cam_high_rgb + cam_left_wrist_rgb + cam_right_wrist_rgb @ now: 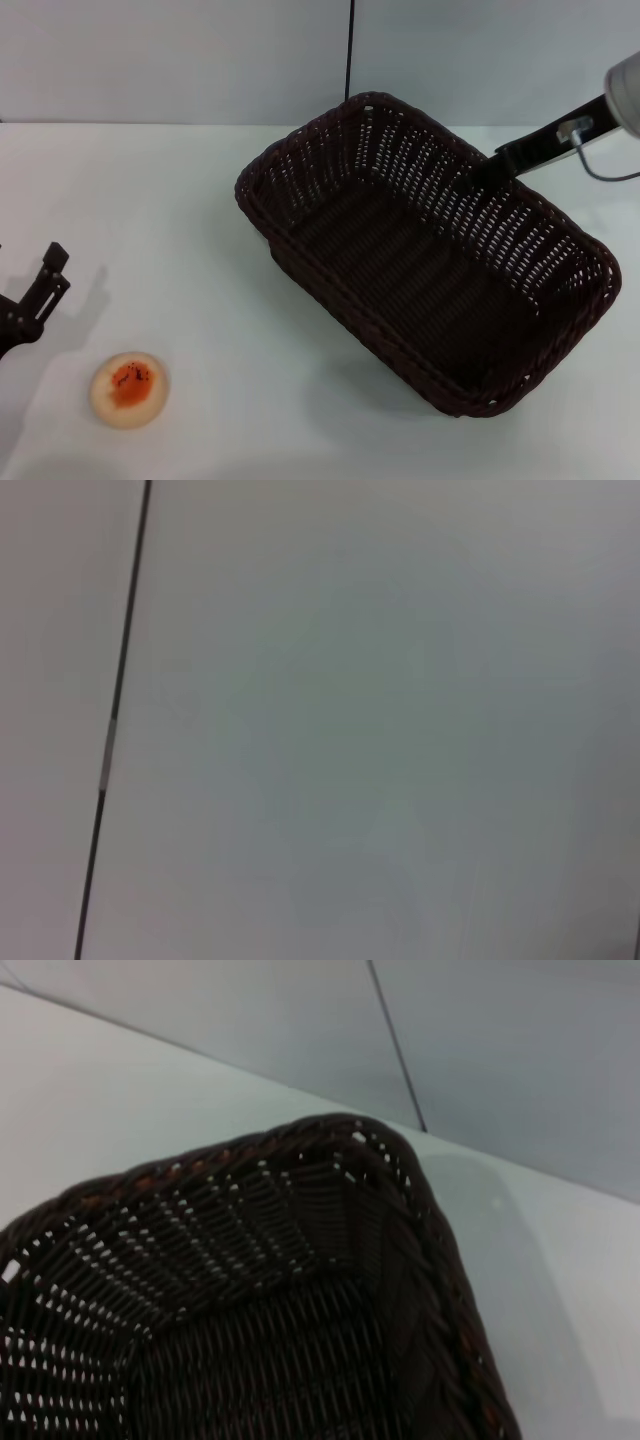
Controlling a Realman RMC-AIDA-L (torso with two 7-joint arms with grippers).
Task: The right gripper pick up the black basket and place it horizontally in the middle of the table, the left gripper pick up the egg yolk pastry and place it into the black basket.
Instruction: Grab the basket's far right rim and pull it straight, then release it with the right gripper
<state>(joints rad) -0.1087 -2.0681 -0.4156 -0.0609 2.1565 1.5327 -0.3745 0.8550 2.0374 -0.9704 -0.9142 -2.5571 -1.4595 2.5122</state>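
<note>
The black basket (425,250) lies diagonally across the middle and right of the white table (150,200), resting on it. My right gripper (484,176) reaches in from the upper right and is part open at the basket's far long rim. The right wrist view shows a corner of the basket (250,1290) from inside, but not my fingers. The egg yolk pastry (128,388) lies on the table at the near left. My left gripper (52,272) hovers open and empty at the left edge, just beyond the pastry.
A grey wall (180,60) with a dark vertical seam (350,50) stands behind the table. The left wrist view shows only this wall and seam (110,730). Bare tabletop lies between the pastry and the basket.
</note>
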